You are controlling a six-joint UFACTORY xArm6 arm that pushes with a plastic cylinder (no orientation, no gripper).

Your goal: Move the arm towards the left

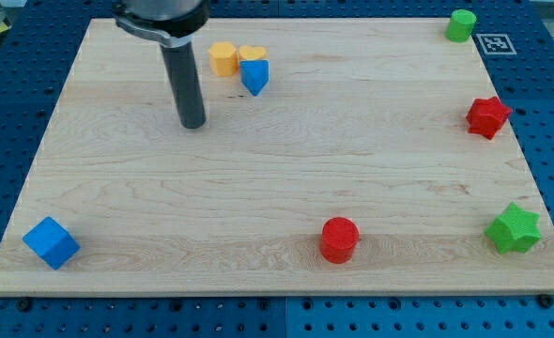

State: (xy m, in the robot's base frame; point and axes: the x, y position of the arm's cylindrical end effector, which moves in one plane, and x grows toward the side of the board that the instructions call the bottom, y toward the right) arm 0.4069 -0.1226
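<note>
My tip [193,124] sits on the worktop [286,160] — lower-left of the blue block [254,76], not touching; no end effector jaws, just a rod.

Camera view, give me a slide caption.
My tip rests on the board, left of the clustered orange, yellow and blue blocks.

Wooden surface [277,188] with a dark rod and scattered coloured blocks.
My tip [193,124] rests at about 10 o'clock; just beside it, towards 2 o'clock, cluster an orange block [223,58], a yellow heart [253,53] and a blue triangular block [254,76]. A blue cube [51,242] sits at 8 o'clock, a red cylinder [339,239] near 5, a green star [515,229] at 4, a red star [487,116] at 3, a green cylinder [461,25] at 1.
</note>
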